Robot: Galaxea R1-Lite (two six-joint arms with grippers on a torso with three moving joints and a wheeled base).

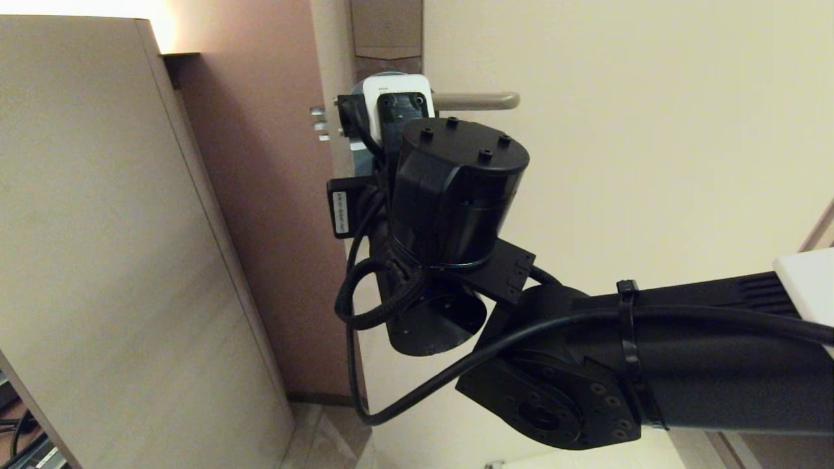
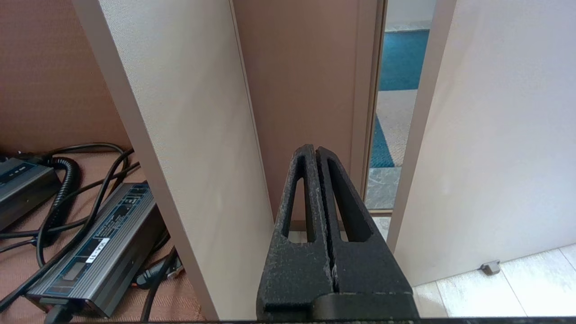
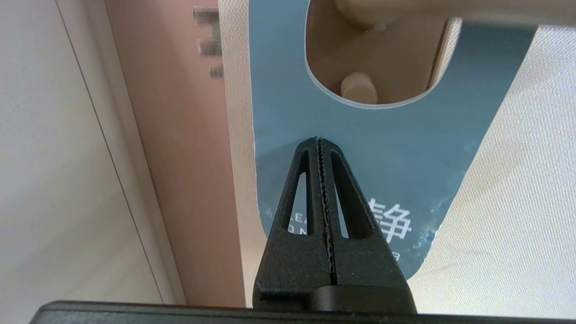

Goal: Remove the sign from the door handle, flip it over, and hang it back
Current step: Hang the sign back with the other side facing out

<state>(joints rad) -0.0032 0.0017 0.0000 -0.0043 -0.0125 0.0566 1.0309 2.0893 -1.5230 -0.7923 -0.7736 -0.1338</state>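
Presently the door (image 1: 619,163) stands ajar, its cream face filling the right of the head view, with a tall pale panel (image 1: 98,228) at the left and a brown wall between them. That gap is also seen from the left wrist, where blue carpet lies beyond the door's edge.

Right arm (image 1: 651,365): raised from the lower right toward the lock side of the door, wrist pointing at the door handle (image 1: 479,100). This posture places the right gripper (image 3: 318,139) squarely facing the sign (image 3: 279,103). Its fingers are together, tips in front of the card just under the oval hole; nothing is clamped between them.

Sign: hangs on the door handle, teal face outward with white lettering, the lever (image 3: 450,9) passing through the oval hole. It is therefore back in place, and the task appears to be at its end.

Left gripper (image 2: 317,150): parked low, aimed at the gap between the panel and the door, fingers together and empty.

Containers: none in view. Two grey power bricks (image 2: 99,243) with black cables lie on a brown shelf behind the panel.
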